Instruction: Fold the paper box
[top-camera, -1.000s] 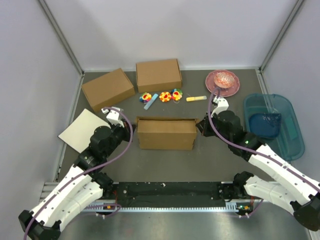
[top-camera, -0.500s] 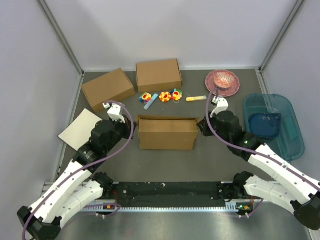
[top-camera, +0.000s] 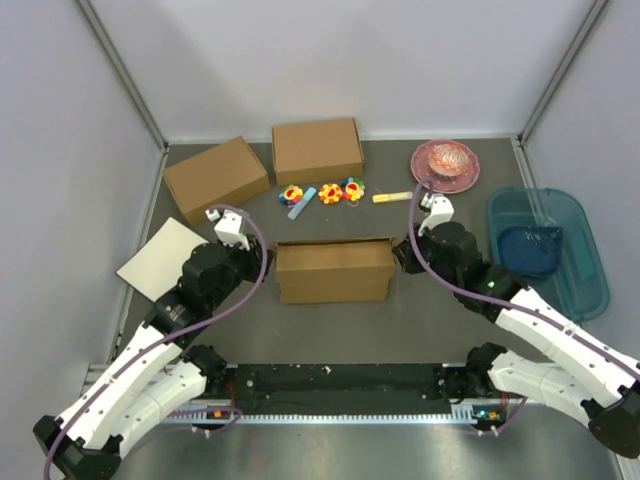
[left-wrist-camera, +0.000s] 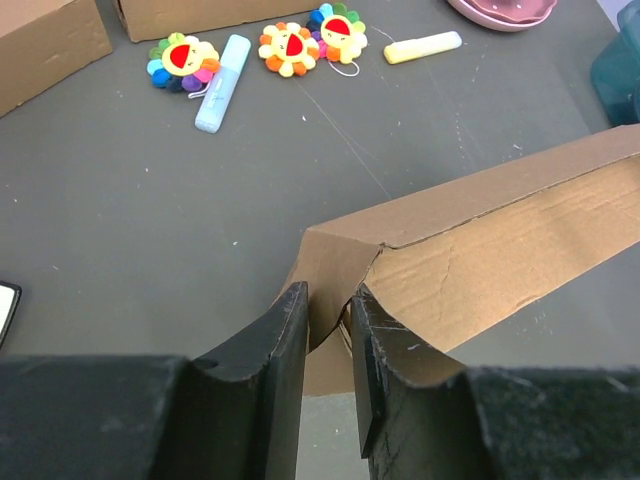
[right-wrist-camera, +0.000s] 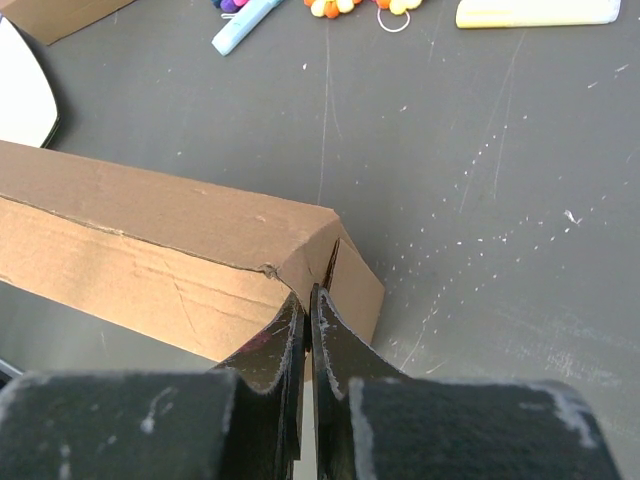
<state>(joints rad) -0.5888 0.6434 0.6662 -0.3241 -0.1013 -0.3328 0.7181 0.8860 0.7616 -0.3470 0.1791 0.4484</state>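
The paper box (top-camera: 333, 270) lies in the middle of the table as an open, partly folded brown cardboard shape. My left gripper (top-camera: 266, 262) is at its left end. In the left wrist view the jaws (left-wrist-camera: 328, 292) stand slightly apart, and the box's corner fold (left-wrist-camera: 340, 260) sits loosely in the gap. At the box's right end is my right gripper (top-camera: 398, 256). In the right wrist view its fingers (right-wrist-camera: 308, 292) are pressed together on the thin end wall of the box (right-wrist-camera: 150, 230).
Two formed cardboard boxes (top-camera: 216, 178) (top-camera: 317, 150) stand at the back. An off-white board (top-camera: 165, 260) lies at the left. Flower toys (top-camera: 322, 192), a blue marker (top-camera: 301, 202) and a yellow marker (top-camera: 392, 197) lie behind the box. A pink plate (top-camera: 446, 165) and a blue tub (top-camera: 548, 250) are on the right.
My left wrist has shifted a little toward the box's left end and its jaws have parted from shut. The right gripper has kept its pinch and place.
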